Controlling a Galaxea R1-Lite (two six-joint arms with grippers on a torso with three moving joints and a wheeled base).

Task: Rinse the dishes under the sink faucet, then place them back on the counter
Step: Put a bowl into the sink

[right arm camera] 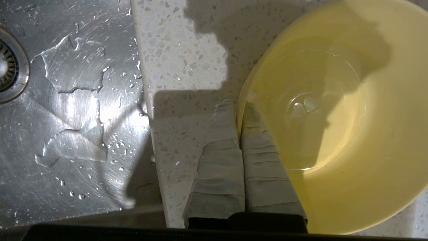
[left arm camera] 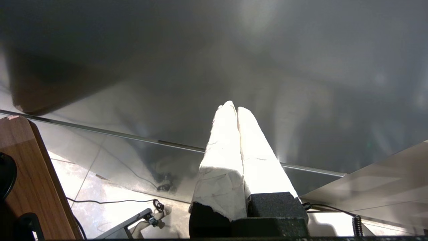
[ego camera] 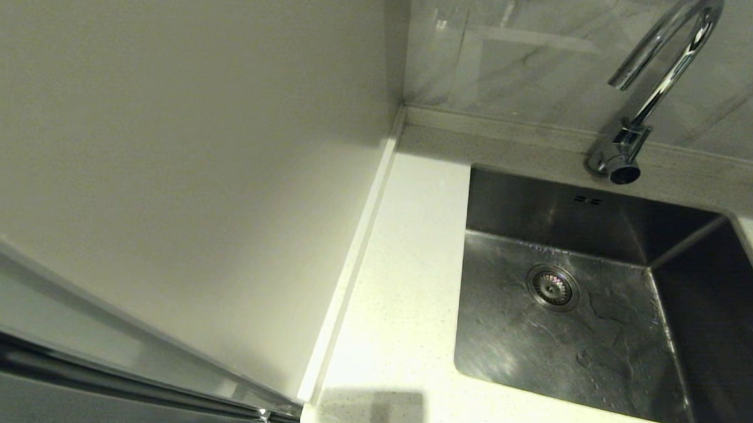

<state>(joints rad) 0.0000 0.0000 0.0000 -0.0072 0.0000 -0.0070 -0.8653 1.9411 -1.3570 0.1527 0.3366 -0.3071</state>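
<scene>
In the right wrist view my right gripper (right arm camera: pixel 238 107) is shut on the rim of the yellow bowl (right arm camera: pixel 334 134), one finger inside and one outside. The bowl is over the speckled counter (right arm camera: pixel 180 60) beside the wet sink (right arm camera: pixel 77 117), and a little water lies in its bottom. The head view shows the empty sink (ego camera: pixel 597 344) with its drain (ego camera: pixel 552 287), the chrome faucet (ego camera: pixel 663 71) and the counter (ego camera: pixel 399 287), but no gripper or bowl. The white and grey-blue bowls are out of view. My left gripper (left arm camera: pixel 235 107) is shut on nothing, parked low facing a steel panel (left arm camera: pixel 234 50).
A plain pale side panel (ego camera: pixel 166 135) rises along the counter's left edge. A tiled wall (ego camera: pixel 545 48) stands behind the faucet. The left wrist view shows a wooden board (left arm camera: pixel 26 174) and cables on the floor (left arm camera: pixel 157 204).
</scene>
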